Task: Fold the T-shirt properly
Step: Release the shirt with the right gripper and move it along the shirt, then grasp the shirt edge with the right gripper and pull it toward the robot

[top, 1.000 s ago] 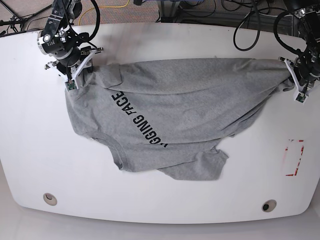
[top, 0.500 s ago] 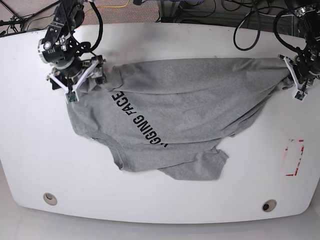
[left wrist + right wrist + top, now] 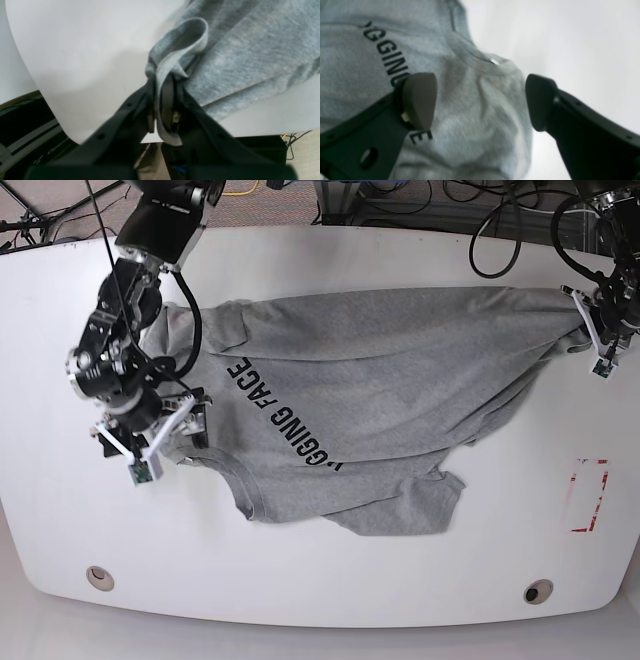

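Right hand (image 3: 148, 442): jaws spread wide, gripping nothing; it has let go of the far shoulder corner it pinched a second ago and has swung toward the near edge of the surface (image 3: 320, 580), now poised over the collar end of the T-shirt (image 3: 370, 390). Judgement: one stretch-out grip is finished and a fresh grasp point is being sought (the fold proper is not begun).
T-shirt: spread across mid-surface, black lettering up, creased and bunched along its near edge.
Left hand (image 3: 162, 110): far corner, pressed together on a pinch of hem, unchanged, cloth drawn taut toward it.
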Controlling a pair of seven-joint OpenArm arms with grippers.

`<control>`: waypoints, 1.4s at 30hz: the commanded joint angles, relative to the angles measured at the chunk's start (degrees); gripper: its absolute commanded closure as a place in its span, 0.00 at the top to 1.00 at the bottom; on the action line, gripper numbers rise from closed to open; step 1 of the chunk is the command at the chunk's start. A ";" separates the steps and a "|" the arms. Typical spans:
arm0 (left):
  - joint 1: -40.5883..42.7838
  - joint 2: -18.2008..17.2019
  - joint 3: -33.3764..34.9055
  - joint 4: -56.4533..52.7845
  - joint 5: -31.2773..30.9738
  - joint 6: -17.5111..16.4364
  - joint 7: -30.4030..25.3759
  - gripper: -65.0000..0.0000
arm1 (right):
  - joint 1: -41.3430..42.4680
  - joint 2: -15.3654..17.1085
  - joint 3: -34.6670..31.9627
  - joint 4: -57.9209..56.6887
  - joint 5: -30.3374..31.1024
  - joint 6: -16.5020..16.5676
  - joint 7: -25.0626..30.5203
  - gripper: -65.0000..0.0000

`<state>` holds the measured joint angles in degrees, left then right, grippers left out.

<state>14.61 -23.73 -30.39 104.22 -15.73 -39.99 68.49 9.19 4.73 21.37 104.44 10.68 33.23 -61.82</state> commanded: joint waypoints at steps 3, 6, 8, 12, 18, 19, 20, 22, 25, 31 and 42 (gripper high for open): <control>-0.50 -1.72 -0.60 1.14 0.12 -0.01 -0.49 0.00 | 8.17 1.55 -7.26 -10.95 0.62 0.04 6.39 0.81; -0.50 -1.72 -0.60 1.14 0.12 -0.01 -0.49 0.00 | 10.98 1.82 -10.60 -17.19 0.53 -0.22 10.88 0.81; -0.50 -1.72 -0.60 1.14 0.12 -0.01 -0.49 0.00 | 13.36 2.17 -12.35 -21.41 0.53 -0.22 13.08 0.81; -0.50 -1.72 -0.60 1.14 0.12 -0.01 -0.49 0.00 | 17.05 3.66 -14.90 -28.53 0.53 -0.22 16.15 0.81; -0.50 -1.81 -0.68 1.14 0.12 -0.01 -0.49 0.00 | 22.85 4.81 -20.35 -40.84 0.53 -0.22 23.89 0.81; -0.59 -1.72 -0.68 1.14 0.12 -0.01 -0.49 0.00 | 24.08 4.98 -21.58 -43.56 0.53 -0.22 25.73 0.81; -0.59 -1.72 -0.68 1.14 0.12 -0.01 -0.49 0.00 | 24.88 5.16 -22.29 -45.32 0.53 -0.22 26.97 0.81; -0.59 -1.64 -0.68 1.14 0.12 -0.01 -0.49 0.00 | 26.63 5.33 -23.87 -49.28 0.53 -0.22 29.43 0.81; -0.59 -1.64 -0.68 1.14 0.12 -0.01 -0.49 0.00 | 29.09 5.42 -25.37 -55.78 0.53 -0.31 33.21 0.81; -0.77 -1.64 -0.60 1.14 0.03 -0.01 -0.58 0.00 | 31.64 6.21 -26.60 -66.42 -1.75 -0.31 41.56 0.81; -2.79 -1.55 -0.68 1.14 0.03 -0.01 -0.58 0.00 | 31.47 6.21 -26.86 -73.19 -8.17 -0.40 50.26 0.81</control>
<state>12.03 -24.23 -30.50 104.42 -15.92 -39.97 67.90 38.39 11.07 -5.61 32.51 2.59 32.60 -14.92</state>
